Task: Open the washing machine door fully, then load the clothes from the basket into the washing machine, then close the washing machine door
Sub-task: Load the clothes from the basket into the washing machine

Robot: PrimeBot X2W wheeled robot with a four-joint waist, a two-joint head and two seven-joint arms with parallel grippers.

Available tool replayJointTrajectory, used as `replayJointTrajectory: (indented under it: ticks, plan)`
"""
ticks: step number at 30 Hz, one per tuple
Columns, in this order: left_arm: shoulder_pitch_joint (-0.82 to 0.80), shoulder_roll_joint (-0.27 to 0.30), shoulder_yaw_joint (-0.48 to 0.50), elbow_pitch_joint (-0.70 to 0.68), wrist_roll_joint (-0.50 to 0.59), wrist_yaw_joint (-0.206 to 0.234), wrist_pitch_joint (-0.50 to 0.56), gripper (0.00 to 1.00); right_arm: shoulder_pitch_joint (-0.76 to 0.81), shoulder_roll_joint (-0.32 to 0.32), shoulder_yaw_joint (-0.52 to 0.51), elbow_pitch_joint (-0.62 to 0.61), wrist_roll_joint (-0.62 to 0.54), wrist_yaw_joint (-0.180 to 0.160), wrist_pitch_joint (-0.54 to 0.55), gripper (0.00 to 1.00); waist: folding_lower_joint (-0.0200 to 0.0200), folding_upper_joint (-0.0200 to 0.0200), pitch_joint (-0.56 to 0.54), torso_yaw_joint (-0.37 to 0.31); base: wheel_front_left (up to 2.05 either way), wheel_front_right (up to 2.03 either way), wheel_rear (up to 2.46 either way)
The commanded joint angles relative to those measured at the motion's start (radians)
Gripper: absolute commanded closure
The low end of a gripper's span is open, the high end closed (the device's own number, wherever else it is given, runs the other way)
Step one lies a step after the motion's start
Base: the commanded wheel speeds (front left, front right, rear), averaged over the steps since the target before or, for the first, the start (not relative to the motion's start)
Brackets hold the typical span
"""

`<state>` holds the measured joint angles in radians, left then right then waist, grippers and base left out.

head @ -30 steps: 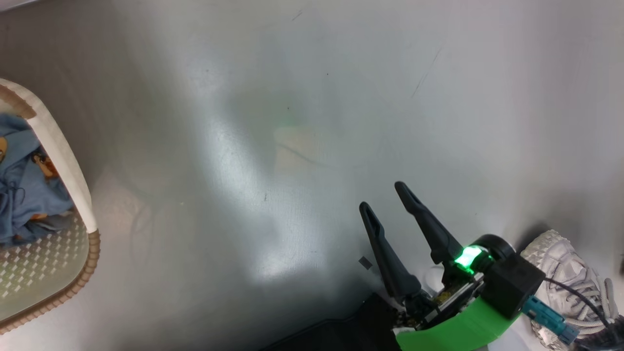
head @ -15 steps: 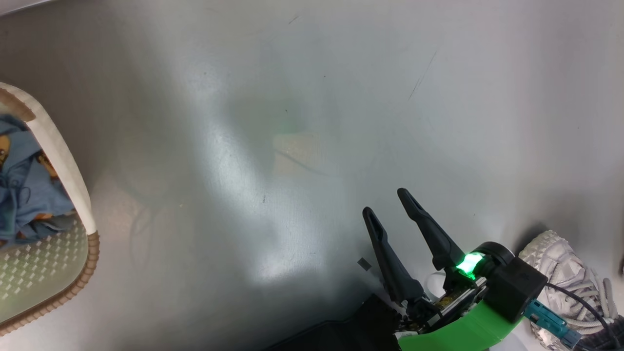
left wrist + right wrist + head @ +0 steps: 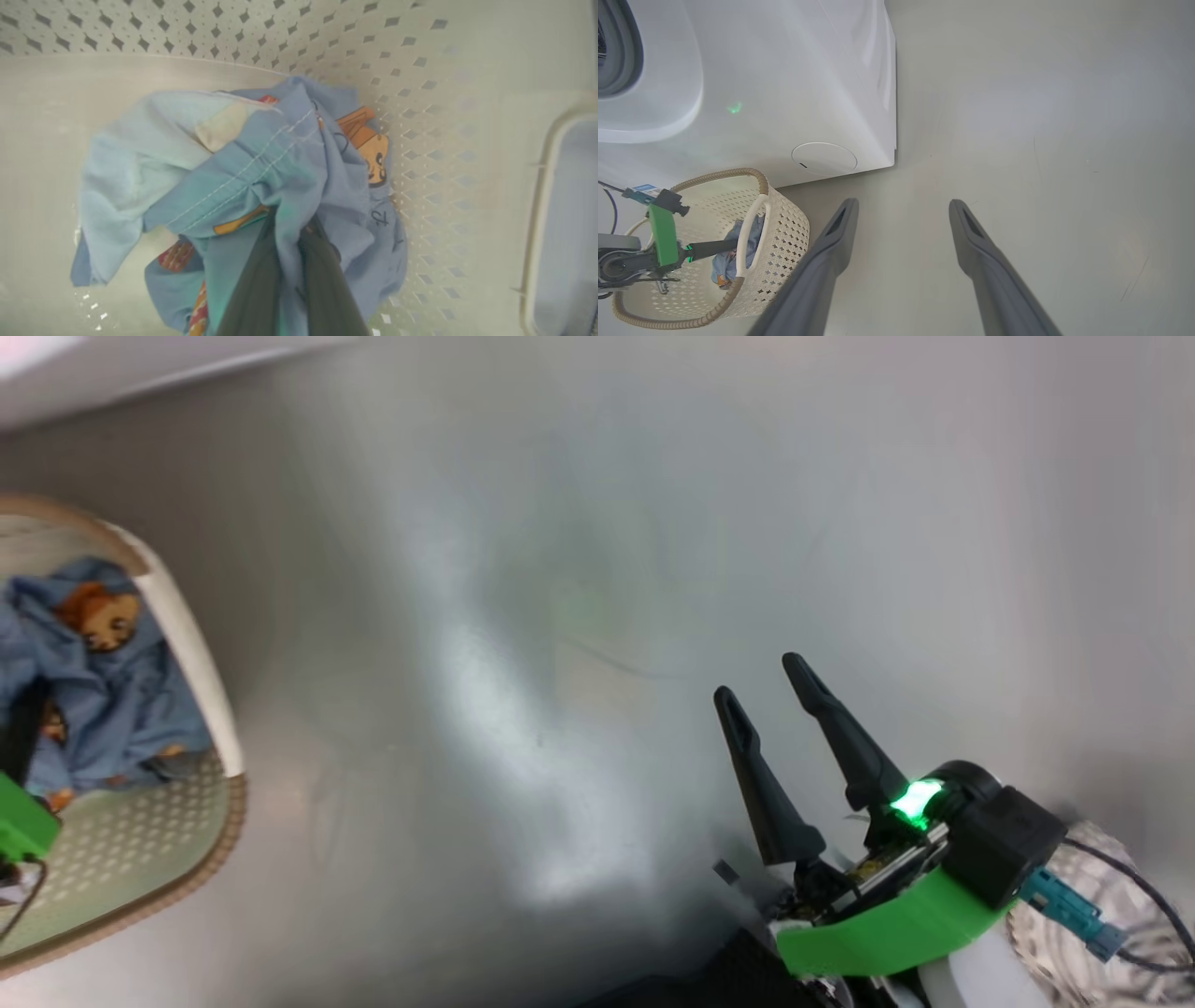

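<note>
Left wrist view looks down the left gripper [image 3: 294,233], whose two dark fingers are pinched together on a fold of the soft light-blue clothes [image 3: 261,172] printed with orange-brown cartoon figures. The bundle lies crumpled on the bottom of the cream-white perforated plastic basket [image 3: 420,93], close to its right wall.

Such cloth should be light and limp, and not fragile. It will likely drape and trail from the pinch, so a loose end may snag on the brown woven-look rim [image 3: 187,877] on the way out. A bite deep in the bunched middle, where several layers stack, looks the surest hold; a thin edge could slip free.

Right of the basket, the right gripper [image 3: 761,679] hangs over bare grey floor [image 3: 523,616], jaws spread wide with nothing between them. Farther off, just behind the basket, stands the big white front-loading washing machine [image 3: 784,70]. Its round white cap [image 3: 824,158] sits low on the front, and its grey rubber seal [image 3: 616,46] is up at the left.
</note>
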<state>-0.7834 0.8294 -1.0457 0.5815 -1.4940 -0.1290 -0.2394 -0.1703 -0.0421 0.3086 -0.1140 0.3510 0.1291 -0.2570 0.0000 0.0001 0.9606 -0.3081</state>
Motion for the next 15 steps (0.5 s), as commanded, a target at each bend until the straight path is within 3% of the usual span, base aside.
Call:
replayJointTrajectory:
  ticks: [1,5,15]
  plan:
    - [0.037,0.033,0.039,-0.016,-0.003,-0.002,-0.016,1.0,0.008,-0.008,0.012,-0.009,-0.009,0.002,-0.005,0.0,0.0,-0.0001,-0.057,0.053,0.0,0.0,0.0]
    - [0.066,0.005,0.084,-0.04,-0.001,-0.002,-0.021,1.0,-0.003,-0.008,-0.012,0.011,-0.019,0.002,-0.005,0.0,0.0,-0.0001,-0.105,0.086,0.0,0.0,0.0]
    - [0.22,-0.083,0.305,-0.094,0.079,-0.002,-0.022,1.0,-0.003,-0.008,-0.043,0.063,-0.034,0.002,-0.005,0.0,0.0,-0.0001,-0.247,0.138,0.0,0.0,0.0]
